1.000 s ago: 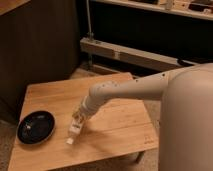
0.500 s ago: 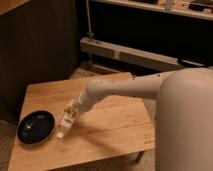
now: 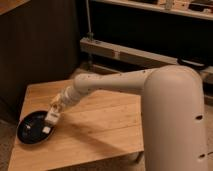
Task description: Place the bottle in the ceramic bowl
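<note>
Since 0.5 s ago, gripper had swung left w/ bottle clamped in its fingers, hanging over right rim of black ceramic bowl on wooden table.

Workshop-like room, wooden table, metal shelving

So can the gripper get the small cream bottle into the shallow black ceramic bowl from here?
Probably yes: the gripper holds the bottle over the bowl's right rim, with nothing between them.
</note>
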Tool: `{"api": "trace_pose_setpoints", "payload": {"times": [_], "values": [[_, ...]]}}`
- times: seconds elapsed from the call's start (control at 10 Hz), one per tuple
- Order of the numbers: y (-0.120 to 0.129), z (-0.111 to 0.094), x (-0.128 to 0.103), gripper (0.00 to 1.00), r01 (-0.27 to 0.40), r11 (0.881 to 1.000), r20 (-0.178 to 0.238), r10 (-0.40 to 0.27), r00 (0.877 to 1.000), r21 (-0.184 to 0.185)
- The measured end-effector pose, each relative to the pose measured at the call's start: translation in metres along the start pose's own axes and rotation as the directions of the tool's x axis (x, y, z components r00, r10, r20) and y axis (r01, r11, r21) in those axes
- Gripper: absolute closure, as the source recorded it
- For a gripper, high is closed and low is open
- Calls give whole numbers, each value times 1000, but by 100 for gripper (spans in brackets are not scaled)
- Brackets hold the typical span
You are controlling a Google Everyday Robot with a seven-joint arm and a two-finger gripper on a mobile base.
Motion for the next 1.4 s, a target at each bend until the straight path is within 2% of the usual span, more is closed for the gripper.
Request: {"api": "trace_pose_setpoints", "payload": {"times": [0.1,0.2,0.4,0.6,0.9,1.1,1.3,1.4], "values": [[7,6,1,100,14,1000,-3,-14,1000,-10],[15,14,2,100,27,999,-12,-28,1000,-33],[18,33,4,100,31,996,-37,-34,999,-82],[28,47,12,98,65,993,-55,-71,996,-94],[40,57,21,68,140,984,-50,-146,988,-110],[44,57,25,49,188,975,-27,-193,981,-119],[45,64,29,29,196,973,-17,-199,980,-125],[41,67,30,22,182,975,-14,-185,983,-126]]}}
